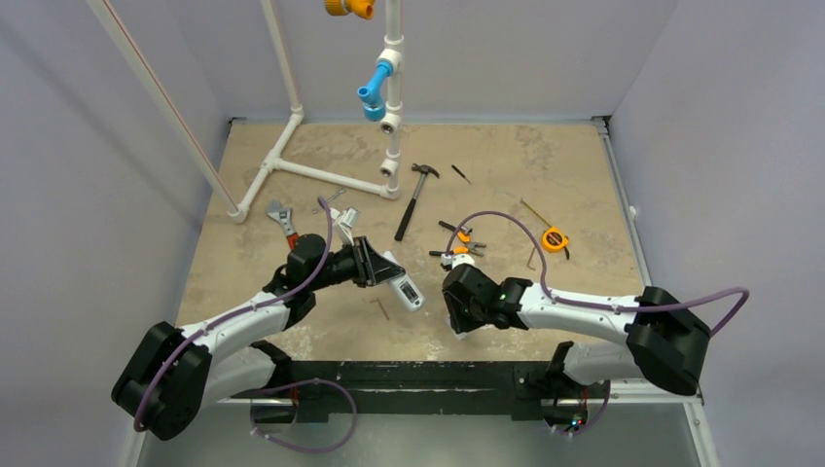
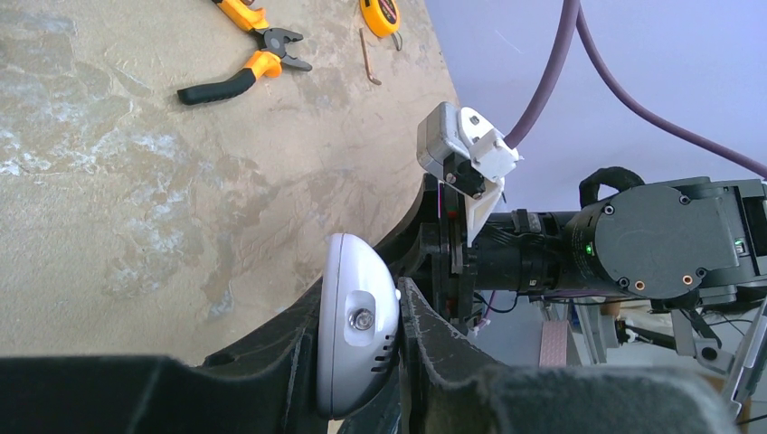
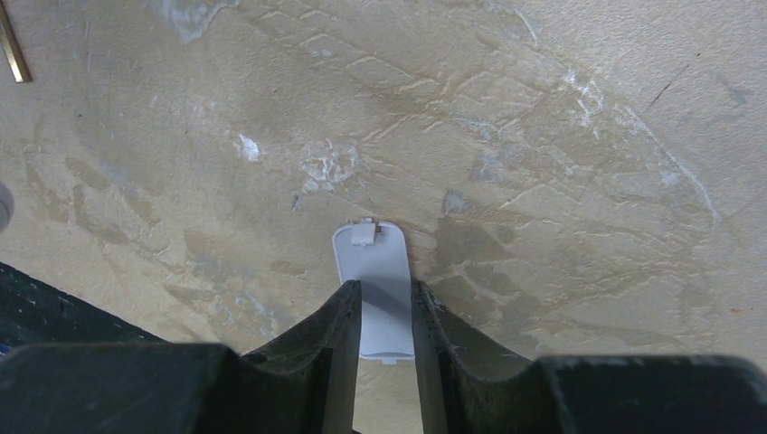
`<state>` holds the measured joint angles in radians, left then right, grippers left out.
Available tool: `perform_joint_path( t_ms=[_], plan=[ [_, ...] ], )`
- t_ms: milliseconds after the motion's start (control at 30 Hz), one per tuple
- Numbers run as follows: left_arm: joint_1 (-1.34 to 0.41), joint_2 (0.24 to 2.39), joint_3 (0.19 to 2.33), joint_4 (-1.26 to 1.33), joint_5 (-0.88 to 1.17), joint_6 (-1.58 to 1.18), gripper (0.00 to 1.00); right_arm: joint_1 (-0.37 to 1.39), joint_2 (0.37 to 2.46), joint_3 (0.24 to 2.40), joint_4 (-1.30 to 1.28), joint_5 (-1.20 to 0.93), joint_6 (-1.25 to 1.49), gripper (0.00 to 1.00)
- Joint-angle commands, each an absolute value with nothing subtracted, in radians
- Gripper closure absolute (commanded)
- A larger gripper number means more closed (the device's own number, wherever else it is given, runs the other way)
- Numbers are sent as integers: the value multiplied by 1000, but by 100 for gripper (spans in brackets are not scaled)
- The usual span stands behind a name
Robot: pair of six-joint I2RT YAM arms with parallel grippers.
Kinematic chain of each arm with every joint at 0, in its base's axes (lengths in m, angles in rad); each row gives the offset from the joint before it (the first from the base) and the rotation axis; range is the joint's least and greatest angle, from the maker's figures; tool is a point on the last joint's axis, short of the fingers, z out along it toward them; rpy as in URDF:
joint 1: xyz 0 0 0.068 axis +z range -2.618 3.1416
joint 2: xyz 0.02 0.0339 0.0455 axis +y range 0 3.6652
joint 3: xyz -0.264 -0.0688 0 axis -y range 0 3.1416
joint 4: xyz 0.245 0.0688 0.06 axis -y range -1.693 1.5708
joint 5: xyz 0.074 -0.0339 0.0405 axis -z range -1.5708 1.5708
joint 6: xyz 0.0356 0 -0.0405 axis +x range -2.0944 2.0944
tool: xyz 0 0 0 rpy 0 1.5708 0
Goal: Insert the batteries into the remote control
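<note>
My left gripper (image 1: 381, 268) is shut on the remote control (image 1: 409, 292), a slim white handset with its greyish display end sticking out to the right, held well above the table. In the left wrist view the remote's rounded end with its small LED (image 2: 355, 325) is clamped between the two fingers. My right gripper (image 1: 457, 321) is low over the table, to the right of the remote. Its jaws are part open over the small white battery cover (image 3: 378, 262). No batteries show in any view.
A thin hex key (image 1: 382, 308) lies just below the remote. Orange-handled pliers (image 1: 457, 238), a tape measure (image 1: 555, 239) and a hammer (image 1: 416, 199) lie behind the grippers. A wrench (image 1: 282, 222) and a white pipe frame (image 1: 321, 173) stand at the back left.
</note>
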<state>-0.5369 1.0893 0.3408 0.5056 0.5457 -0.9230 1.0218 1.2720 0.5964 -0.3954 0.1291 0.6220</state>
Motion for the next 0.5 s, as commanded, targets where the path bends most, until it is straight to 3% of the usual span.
perform_joint_path(
  t_ms=[0,467],
  plan=[
    [-532,1092,372,541,551,-910,100,1041,1328,577,-499,140,645,73],
    [-529,1091,369,549,555,-913,100,1119,1427,632,-548,190,681,70]
  ],
)
